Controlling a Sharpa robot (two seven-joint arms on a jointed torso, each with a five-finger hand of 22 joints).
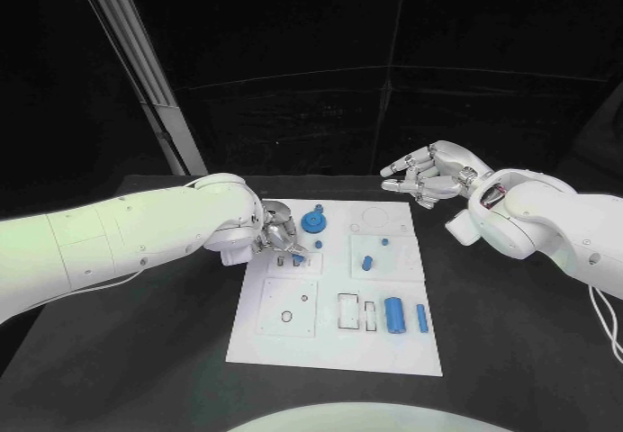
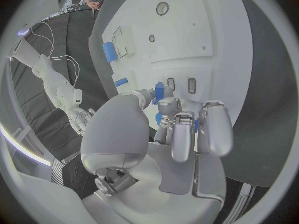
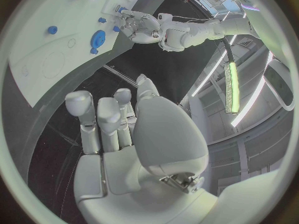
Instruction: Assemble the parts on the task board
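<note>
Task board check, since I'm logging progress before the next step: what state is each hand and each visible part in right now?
Left hand: over the task board's left side, fingertips on a small blue part.
Right hand: raised beyond the board's far edge, fingers curled, holding nothing.
Blue gear: lying flat on the board.
Large blue cylinder: lying on its side.

Both arms wear smooth, glossy white shells, bulging to rounded housings at the wrists. A thin pale cable trails along the underside of the left arm, and another hangs beside the right forearm. The left hand [image 1: 275, 236] and right hand [image 1: 428, 175] are silver-grey metal, built of blocky segments with rounded pale fingertips [image 2: 215, 129]; dark mechanical fittings show at each palm's base.
</note>
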